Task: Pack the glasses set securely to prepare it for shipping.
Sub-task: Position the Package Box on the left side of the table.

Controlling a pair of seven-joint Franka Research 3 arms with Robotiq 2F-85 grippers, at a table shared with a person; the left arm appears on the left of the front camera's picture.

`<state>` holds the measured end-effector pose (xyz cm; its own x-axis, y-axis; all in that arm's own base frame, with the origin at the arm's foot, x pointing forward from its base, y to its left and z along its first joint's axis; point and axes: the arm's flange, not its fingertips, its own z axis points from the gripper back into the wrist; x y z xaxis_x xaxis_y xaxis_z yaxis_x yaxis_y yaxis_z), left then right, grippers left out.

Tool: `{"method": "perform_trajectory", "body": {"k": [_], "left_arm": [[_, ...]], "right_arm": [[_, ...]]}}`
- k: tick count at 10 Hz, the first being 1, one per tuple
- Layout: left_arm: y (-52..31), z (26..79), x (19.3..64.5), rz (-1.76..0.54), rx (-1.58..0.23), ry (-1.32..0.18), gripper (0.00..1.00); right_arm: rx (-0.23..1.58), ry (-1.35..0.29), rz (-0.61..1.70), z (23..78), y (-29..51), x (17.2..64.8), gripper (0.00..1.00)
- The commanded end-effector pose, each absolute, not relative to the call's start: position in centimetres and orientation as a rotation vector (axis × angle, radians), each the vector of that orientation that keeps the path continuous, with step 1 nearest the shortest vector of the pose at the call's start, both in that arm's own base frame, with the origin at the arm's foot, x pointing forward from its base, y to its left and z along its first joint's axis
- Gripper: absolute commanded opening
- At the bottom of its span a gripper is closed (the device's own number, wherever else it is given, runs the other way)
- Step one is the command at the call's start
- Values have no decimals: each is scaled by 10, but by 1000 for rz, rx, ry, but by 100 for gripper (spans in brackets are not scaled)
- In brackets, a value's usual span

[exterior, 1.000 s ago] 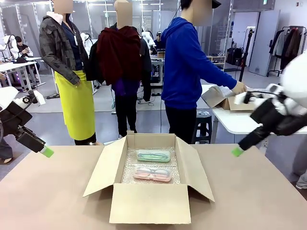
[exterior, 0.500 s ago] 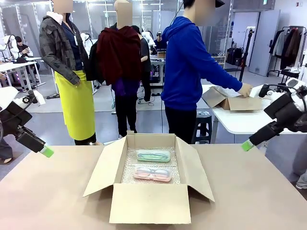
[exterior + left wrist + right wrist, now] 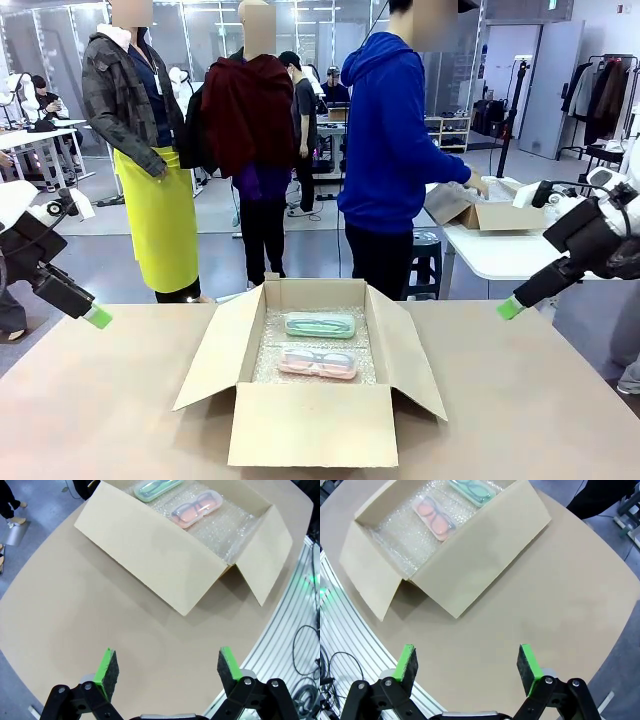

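Note:
An open cardboard box [image 3: 310, 420] stands mid-table with its flaps spread. Inside, on bubble wrap [image 3: 268, 345], lie the glasses set: a mint-green case [image 3: 320, 325] at the far side and a pale pink case [image 3: 318, 363] nearer me. The wrist views show the same green case [image 3: 159, 487] [image 3: 471, 490] and pink case [image 3: 196, 508] [image 3: 435, 519]. My left gripper [image 3: 97, 317] [image 3: 164, 665] hovers open over the table's left edge, well clear of the box. My right gripper [image 3: 510, 308] [image 3: 467, 666] hangs open over the table's right edge, nothing between its fingers.
A person in a blue hoodie [image 3: 395, 140] stands behind the table, turned away, hands at another cardboard box [image 3: 480, 212] on a white side table. The brown tabletop [image 3: 110, 400] spreads on both sides of the box.
The right arm swung out to the right and up, then eased slightly back. The person's arms drew in toward the far box. The left arm held still.

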<state>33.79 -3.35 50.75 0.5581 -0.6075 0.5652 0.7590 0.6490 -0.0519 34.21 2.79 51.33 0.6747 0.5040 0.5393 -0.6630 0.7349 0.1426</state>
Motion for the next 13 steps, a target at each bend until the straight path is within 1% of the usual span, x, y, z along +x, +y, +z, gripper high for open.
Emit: {"method": "perform_trajectory", "body": {"k": [1, 4, 5, 6, 7, 8, 9, 11, 13], "left_arm": [[-32, 509, 338, -831, -327, -551, 100], [-34, 508, 338, -821, -306, -541, 100], [-33, 533, 351, -737, -335, -494, 100], [-15, 539, 384, -608, -430, -390, 100], [-1, 532, 405, -550, -518, -340, 100], [3, 516, 420, -496, -634, -252, 100], [1, 494, 433, -478, -721, -202, 100], [-8, 447, 454, -407, -869, -182, 100], [-8, 395, 463, -330, -994, -241, 100]], "right_arm": [[328, -496, 659, 513, 28, 341, 100], [328, -496, 659, 513, 28, 341, 100], [328, -496, 659, 513, 28, 341, 100], [328, -496, 659, 513, 28, 341, 100], [328, -496, 659, 513, 28, 341, 100], [328, -496, 659, 513, 28, 341, 100], [328, -496, 659, 513, 28, 341, 100], [328, -496, 659, 513, 28, 341, 100], [328, -496, 659, 513, 28, 341, 100]]}}
